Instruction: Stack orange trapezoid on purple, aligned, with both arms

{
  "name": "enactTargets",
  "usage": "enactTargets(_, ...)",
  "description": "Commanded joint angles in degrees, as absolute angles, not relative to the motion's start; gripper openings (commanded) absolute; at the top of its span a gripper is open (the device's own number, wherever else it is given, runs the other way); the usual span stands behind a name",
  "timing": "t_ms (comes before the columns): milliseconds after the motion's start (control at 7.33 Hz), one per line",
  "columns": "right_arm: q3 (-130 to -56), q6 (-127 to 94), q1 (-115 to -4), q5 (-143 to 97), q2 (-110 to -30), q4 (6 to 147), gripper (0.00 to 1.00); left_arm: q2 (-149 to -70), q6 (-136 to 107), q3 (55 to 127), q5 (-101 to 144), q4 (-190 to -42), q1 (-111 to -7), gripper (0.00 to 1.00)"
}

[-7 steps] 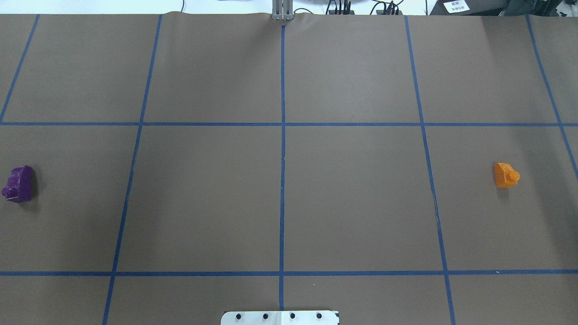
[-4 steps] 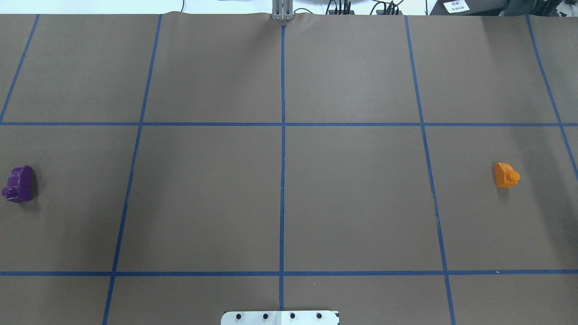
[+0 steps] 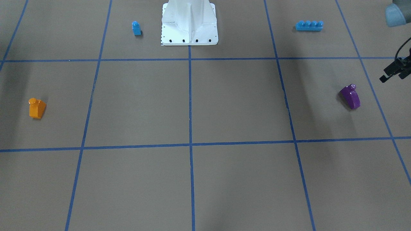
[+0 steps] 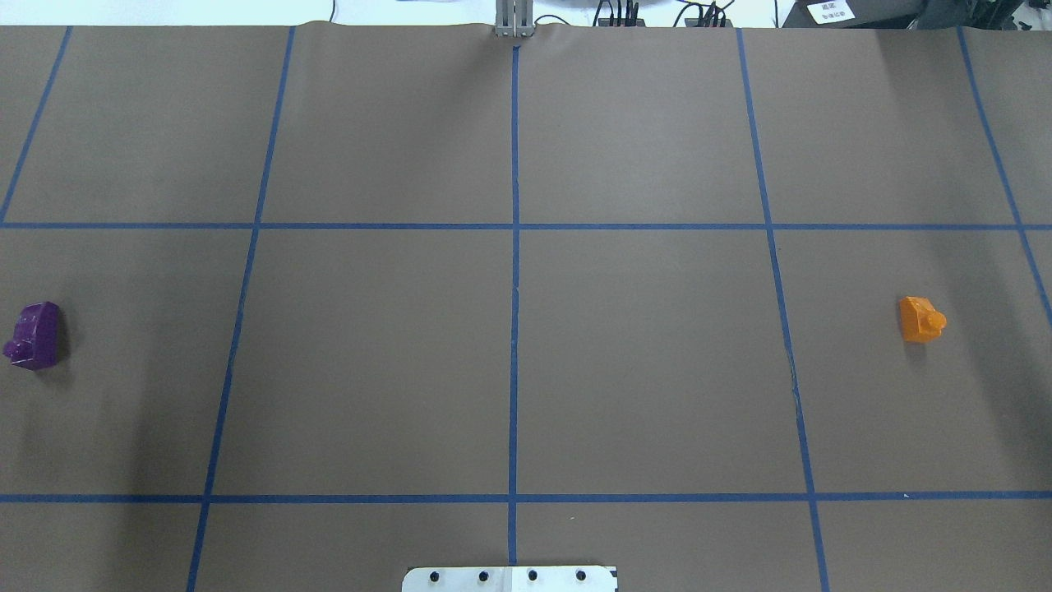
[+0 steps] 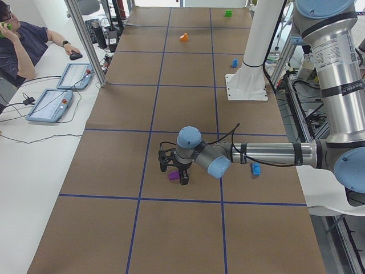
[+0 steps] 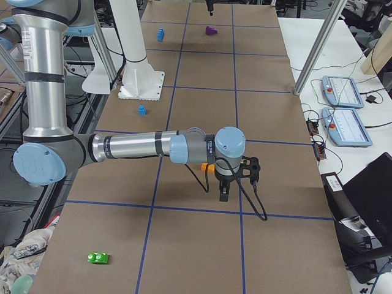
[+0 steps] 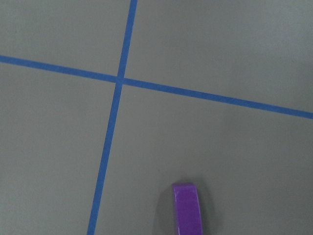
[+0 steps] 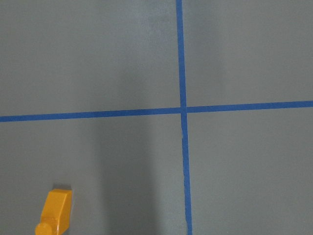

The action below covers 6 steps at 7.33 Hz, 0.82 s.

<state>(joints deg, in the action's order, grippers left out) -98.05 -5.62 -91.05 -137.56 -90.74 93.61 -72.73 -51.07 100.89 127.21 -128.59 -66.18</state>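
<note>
The brown table, crossed by a grid of blue tape, is carrying everything. The left arm is reaching out low over the end of the table on the robot's left, and the right arm is stretching the same way over the opposite end. The white pedestal is standing at the robot's edge of the table, on the centre tape line.

The left gripper is pointing down close by the purple brick. In the left side view the two are overlapping, so whether they are touching is not showing. Its jaws are standing wide apart. The right gripper is hanging down near the orange brick, which is peeking out just behind the wrist in the right side view. Its jaws are wide open too. Neither wrist camera is showing any fingers, only a brick at the bottom edge of each view.

The long blue brick is lying near the robot's edge on its left side, and a green brick is sitting at the table's far right end. The purple brick is resting on the table at the far left of the middle row of squares. The orange brick is resting at the far right of that row, well apart from the purple one. The small blue brick is standing just beside the pedestal, on the robot's right.
</note>
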Motion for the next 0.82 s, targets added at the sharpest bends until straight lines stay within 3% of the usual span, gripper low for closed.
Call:
enactTargets(0,-98.17,-5.89,-91.05,-137.81,-90.88,93.69,1.0,-72.77,-54.57,100.81,121.13,-130.08,-59.17,1.0)
enactTargets(682,-98.53,-6.06,-91.05,-138.34,-90.7,93.6,1.0,-79.09,-56.25,95.55,119.36,-129.81,-55.11,1.0)
